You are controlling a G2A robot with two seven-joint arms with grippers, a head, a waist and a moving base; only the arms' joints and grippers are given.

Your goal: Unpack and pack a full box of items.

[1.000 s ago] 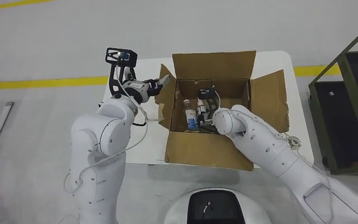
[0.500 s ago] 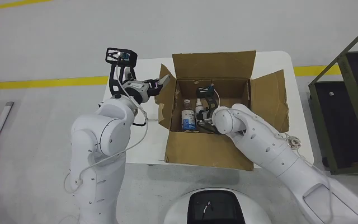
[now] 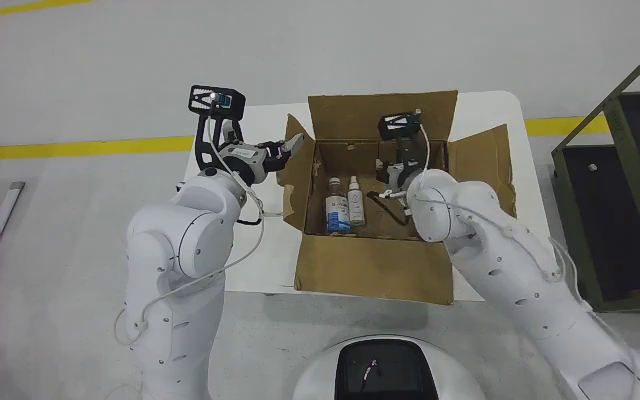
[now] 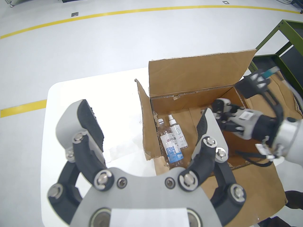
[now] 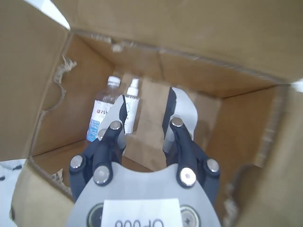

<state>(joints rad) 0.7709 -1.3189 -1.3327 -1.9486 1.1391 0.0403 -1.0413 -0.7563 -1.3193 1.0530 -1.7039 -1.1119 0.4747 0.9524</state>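
Observation:
An open cardboard box (image 3: 380,115) stands on the white table (image 3: 500,102). On its floor, at the left, a clear bottle with a blue label (image 3: 337,208) lies beside a white spray bottle (image 3: 356,202). My right gripper (image 3: 386,190) hangs inside the box, right of the bottles, open and holding nothing. The right wrist view shows that gripper (image 5: 146,99) with the clear bottle (image 5: 100,112) and spray bottle (image 5: 132,100) past its fingers. My left gripper (image 3: 290,147) is open and hovers outside the box, by its left flap. In the left wrist view it (image 4: 144,112) frames the box (image 4: 196,72) and both bottles (image 4: 172,142).
Bare white tabletop (image 4: 94,90) lies left of the box. The box's flaps stand out on all sides. A green metal rack (image 3: 600,200) stands off the table's right end. The right half of the box floor is bare cardboard (image 5: 151,119).
My right gripper has pulled away from the two bottles, moving right and toward the back of the box; the spray bottle is now uncovered. The left arm has not moved.

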